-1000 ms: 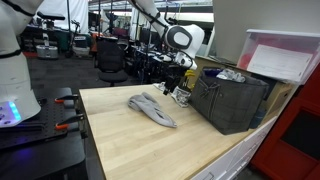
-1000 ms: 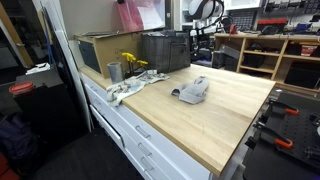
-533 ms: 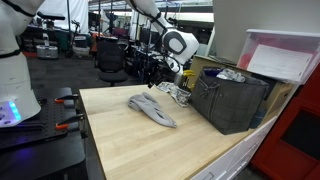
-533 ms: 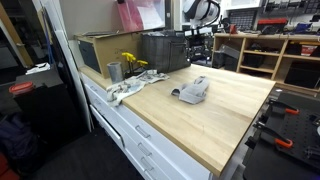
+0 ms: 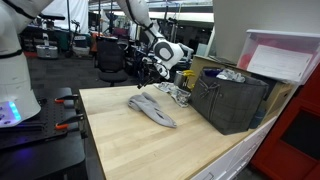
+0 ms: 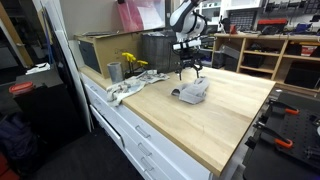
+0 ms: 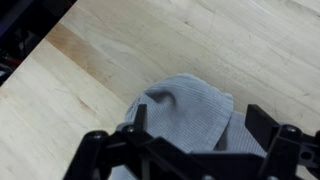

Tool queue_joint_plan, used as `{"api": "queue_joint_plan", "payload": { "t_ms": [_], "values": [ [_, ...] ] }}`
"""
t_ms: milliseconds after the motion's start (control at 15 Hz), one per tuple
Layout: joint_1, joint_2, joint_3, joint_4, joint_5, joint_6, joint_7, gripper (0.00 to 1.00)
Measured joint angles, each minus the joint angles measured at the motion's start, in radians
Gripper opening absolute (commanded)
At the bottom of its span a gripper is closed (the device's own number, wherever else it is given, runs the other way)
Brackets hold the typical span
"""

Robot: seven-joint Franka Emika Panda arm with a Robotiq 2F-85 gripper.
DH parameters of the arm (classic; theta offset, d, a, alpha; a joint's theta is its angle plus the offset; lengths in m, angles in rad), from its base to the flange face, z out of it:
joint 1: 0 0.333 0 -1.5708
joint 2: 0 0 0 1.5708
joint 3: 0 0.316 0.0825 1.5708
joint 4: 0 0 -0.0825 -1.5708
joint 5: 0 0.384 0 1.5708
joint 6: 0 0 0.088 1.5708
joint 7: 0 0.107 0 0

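A grey knitted cloth (image 5: 152, 110) lies flat on the wooden tabletop (image 5: 130, 140), and it also shows near the table's middle in an exterior view (image 6: 193, 90). My gripper (image 5: 152, 70) hangs in the air a little above one end of it, jaws open and empty, as both exterior views show (image 6: 188, 68). In the wrist view the cloth (image 7: 185, 105) fills the space below the gripper (image 7: 200, 114), with one dark finger (image 7: 139, 115) on each side. Nothing is held.
A dark fabric bin (image 5: 232, 98) with crumpled items stands at the table's far side, with a small crumpled rag (image 5: 176, 93) beside it. A metal cup (image 6: 114, 71), yellow items (image 6: 133, 62), a cardboard box (image 6: 95, 52) and a pale rag (image 6: 125, 88) sit near the table's corner.
The arm has swung away from the bin and now hangs over the grey cloth. The jaws opened a little wider. The cloth has not moved.
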Motion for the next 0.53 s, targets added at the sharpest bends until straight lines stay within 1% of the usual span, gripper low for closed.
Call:
{"api": "queue_joint_plan", "payload": {
  "t_ms": [267,533],
  "values": [
    [0.049,0.050,0.000,0.010,-0.022,0.010,0.000,1.00],
    [0.056,0.102,-0.003,0.022,-0.054,0.026,0.000,1.00]
  ]
}}
